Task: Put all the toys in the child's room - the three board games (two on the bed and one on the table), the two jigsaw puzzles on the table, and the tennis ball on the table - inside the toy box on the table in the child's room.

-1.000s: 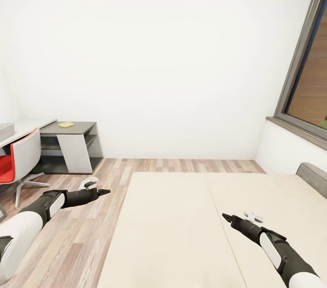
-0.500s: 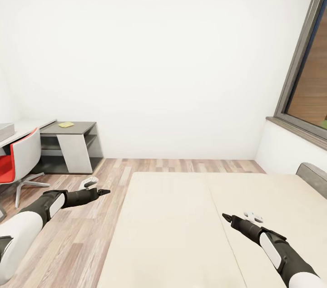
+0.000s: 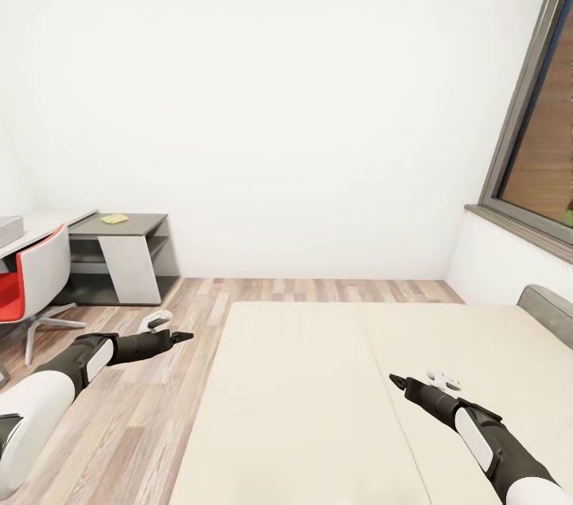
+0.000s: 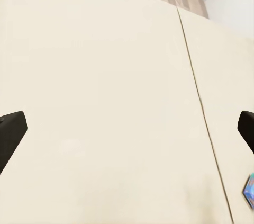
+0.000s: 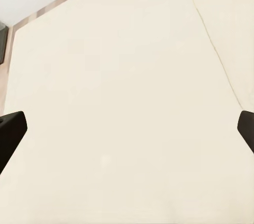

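Almost nothing has moved since a second ago; only the view has shifted a trace. On the beige bed, a small blue board game peeks in at the left wrist view's edge, on the far mattress half. Both grippers, left and right, hover empty, fingertips spread wide apart in the wrist views. Far off, the table carries a yellowish flat item and the grey toy box corner. Judging from this, packing seems barely begun.
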